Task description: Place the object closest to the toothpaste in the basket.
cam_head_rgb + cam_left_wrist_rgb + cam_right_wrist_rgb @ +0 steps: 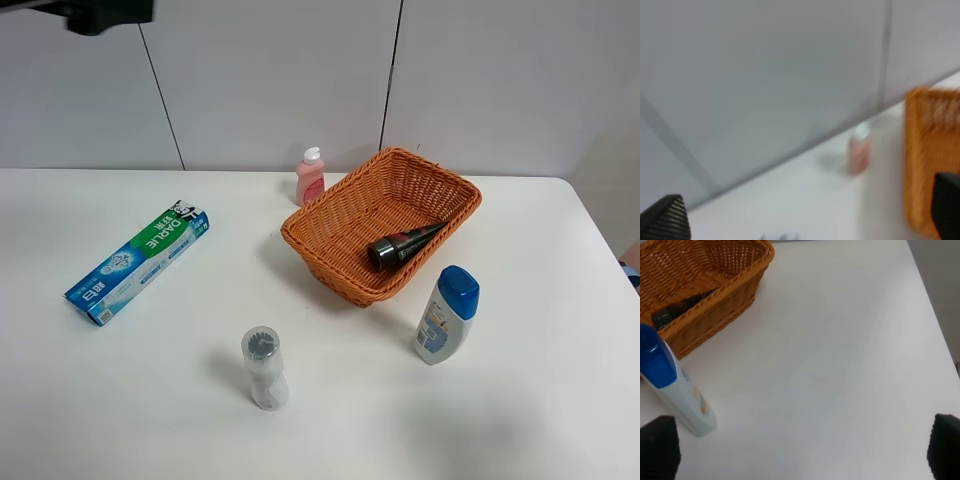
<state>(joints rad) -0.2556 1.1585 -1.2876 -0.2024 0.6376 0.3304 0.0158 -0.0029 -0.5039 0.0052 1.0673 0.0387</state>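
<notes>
The green and blue toothpaste box (140,262) lies on the white table at the left. A small pink bottle (311,177) stands behind the wicker basket (440,190); it also shows, blurred, in the left wrist view (859,152). A clear bottle (264,368) stands in front of the box, toward the middle. The left gripper (806,214) is open and empty, high above the table; the exterior view shows only a dark part of its arm (100,12). The right gripper (801,449) is open and empty over bare table, beside a white bottle with a blue cap (675,390).
A dark tube (403,246) lies in the basket, also seen in the right wrist view (680,307). The white blue-capped bottle (446,314) stands just right of the basket's front. The basket edge (920,165) shows in the left wrist view. Grey wall panels stand behind the table.
</notes>
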